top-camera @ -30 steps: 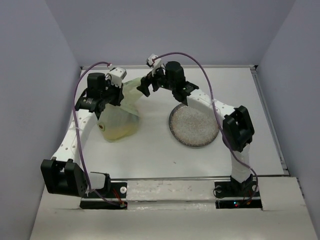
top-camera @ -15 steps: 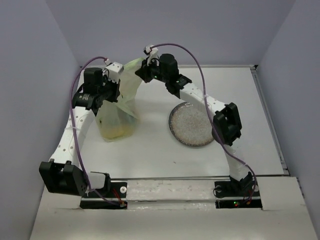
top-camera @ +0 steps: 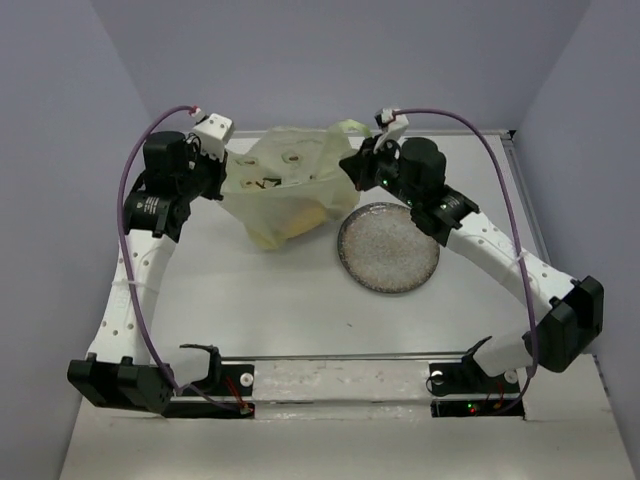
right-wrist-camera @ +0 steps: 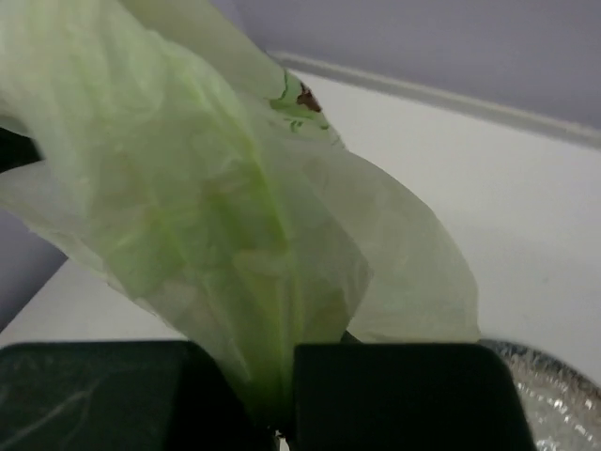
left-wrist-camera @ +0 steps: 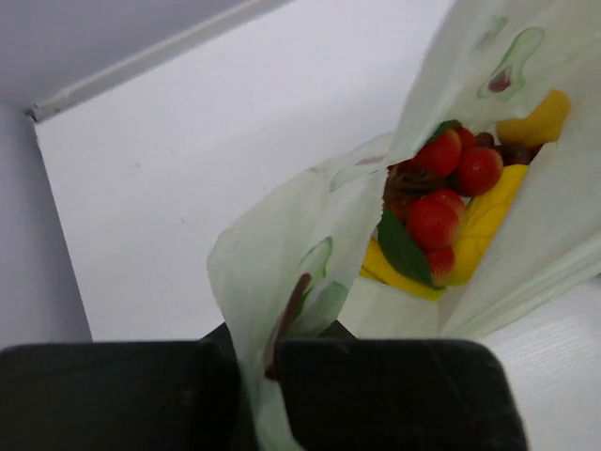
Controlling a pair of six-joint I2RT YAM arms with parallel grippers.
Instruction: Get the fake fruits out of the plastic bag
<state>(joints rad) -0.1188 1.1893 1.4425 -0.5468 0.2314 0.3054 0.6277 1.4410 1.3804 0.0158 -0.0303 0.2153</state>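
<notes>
Pinching the bag from both sides, I have my left gripper and right gripper clamped tight on its film; fruits sit inside.

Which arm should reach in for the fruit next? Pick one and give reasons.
Probably left. Both grippers are shut on the bag, but the left gripper faces its open mouth with the fruit in plain view; the right gripper sees only plastic.
</notes>
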